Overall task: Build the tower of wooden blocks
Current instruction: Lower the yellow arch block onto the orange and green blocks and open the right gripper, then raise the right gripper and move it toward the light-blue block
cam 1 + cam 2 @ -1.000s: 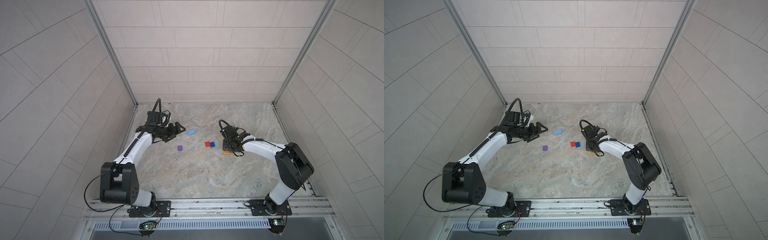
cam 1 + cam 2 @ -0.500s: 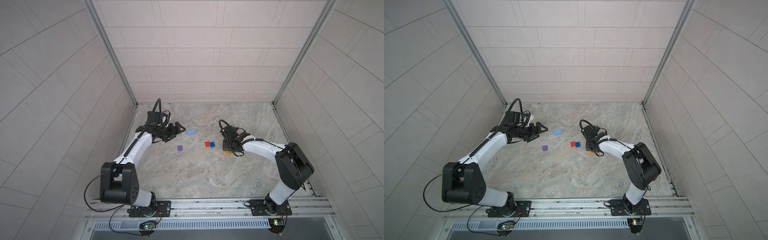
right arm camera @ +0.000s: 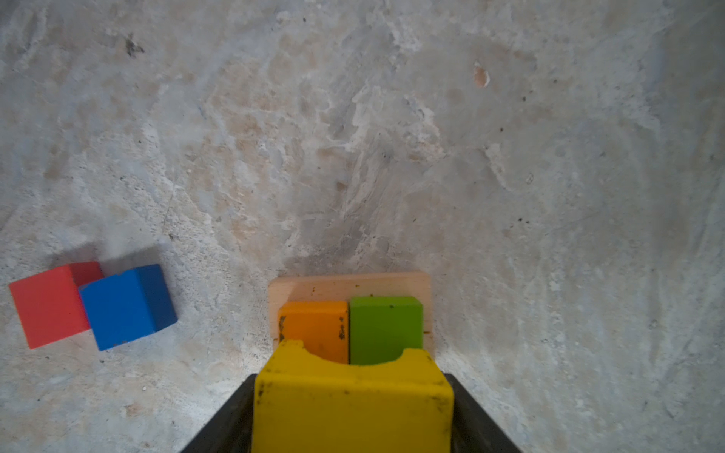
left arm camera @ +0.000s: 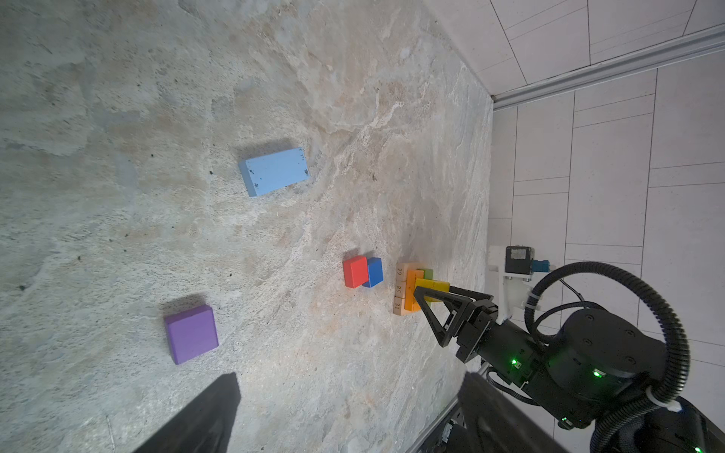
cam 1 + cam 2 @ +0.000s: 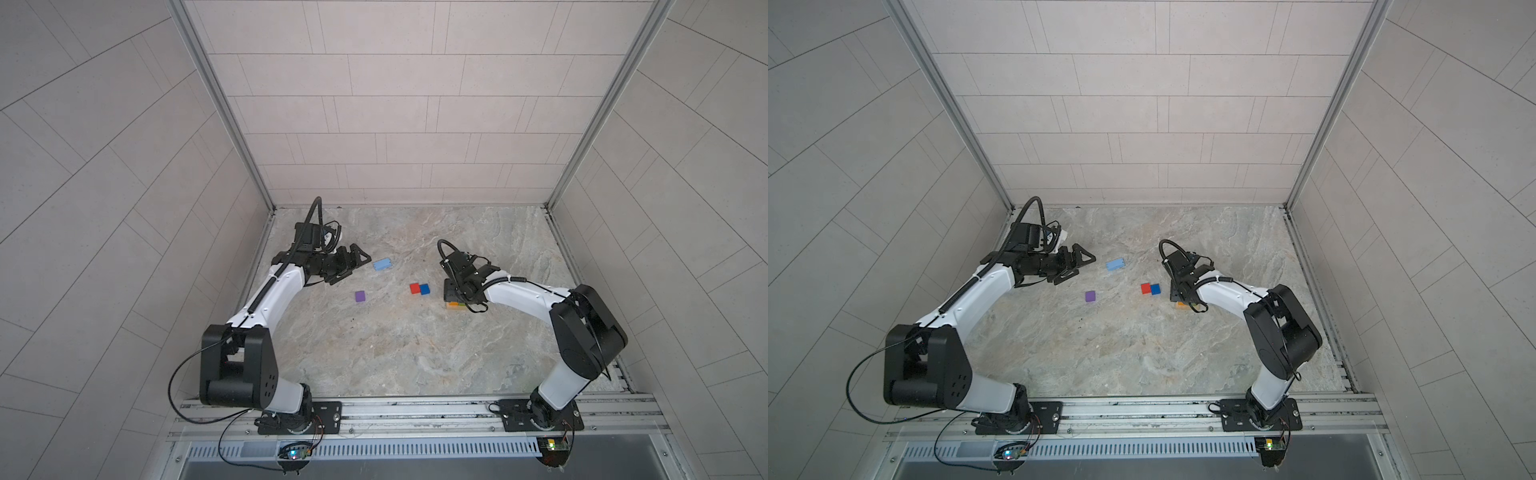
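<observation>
In a top view the tower [image 5: 455, 305] stood at 4 o'clock of the touching red cube [image 5: 414, 288] and blue cube [image 5: 424, 289]. The right gripper [image 5: 453, 294] flanked the yellow brick [image 3: 353, 408] atop the orange brick [image 3: 314, 329] and green brick [image 3: 386, 329]; whether it gripped could not be told. The left gripper [image 5: 352, 269] gaped wide and empty at 9 o'clock of the light-blue brick [image 5: 382, 264].

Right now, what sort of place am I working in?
Probably a purpose-built robot test cell, not a home: pale tiled walls box in a marble-look table, and the left arm and right arm are bolted to an aluminium rail at its front edge.
</observation>
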You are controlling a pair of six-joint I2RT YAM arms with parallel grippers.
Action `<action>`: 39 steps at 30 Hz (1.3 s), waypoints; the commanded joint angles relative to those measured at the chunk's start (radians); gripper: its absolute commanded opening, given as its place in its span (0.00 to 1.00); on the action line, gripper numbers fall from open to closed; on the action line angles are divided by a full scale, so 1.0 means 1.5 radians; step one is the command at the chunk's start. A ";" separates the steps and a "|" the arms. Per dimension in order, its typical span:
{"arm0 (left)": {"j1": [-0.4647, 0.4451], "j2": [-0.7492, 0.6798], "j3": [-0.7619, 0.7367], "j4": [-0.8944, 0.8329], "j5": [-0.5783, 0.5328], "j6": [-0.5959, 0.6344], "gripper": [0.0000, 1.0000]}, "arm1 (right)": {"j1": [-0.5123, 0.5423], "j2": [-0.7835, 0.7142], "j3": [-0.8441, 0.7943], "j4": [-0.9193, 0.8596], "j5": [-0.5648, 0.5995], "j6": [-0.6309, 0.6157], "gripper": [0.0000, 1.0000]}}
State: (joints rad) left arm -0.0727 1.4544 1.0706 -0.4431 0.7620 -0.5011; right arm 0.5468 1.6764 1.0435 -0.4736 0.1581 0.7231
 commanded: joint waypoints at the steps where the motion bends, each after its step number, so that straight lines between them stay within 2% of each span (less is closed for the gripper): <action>1: -0.002 -0.007 -0.007 0.003 0.000 0.002 0.94 | -0.003 0.004 -0.001 -0.005 0.004 0.003 0.72; 12: -0.002 -0.007 -0.007 0.003 0.000 0.002 0.94 | -0.003 -0.020 0.010 -0.024 0.007 -0.009 0.85; 16: -0.002 -0.005 -0.007 0.002 0.000 0.002 0.94 | -0.003 -0.044 0.020 -0.042 0.008 -0.020 0.98; 23: -0.001 0.001 -0.002 -0.005 -0.002 0.003 0.94 | -0.002 -0.095 0.061 -0.090 0.015 -0.059 0.99; 28: 0.001 0.003 0.001 -0.018 -0.015 0.009 0.94 | -0.002 -0.092 0.118 -0.108 -0.015 -0.115 0.99; 31: 0.001 0.009 0.002 -0.022 -0.017 0.009 0.94 | -0.002 -0.068 0.146 -0.090 -0.055 -0.142 0.99; 39: 0.016 0.012 0.005 -0.032 -0.021 0.011 0.94 | 0.014 0.044 0.242 -0.029 -0.168 -0.143 0.97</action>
State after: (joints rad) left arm -0.0605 1.4685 1.0706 -0.4759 0.7376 -0.4976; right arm 0.5556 1.6859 1.3663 -0.5499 -0.0082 0.5186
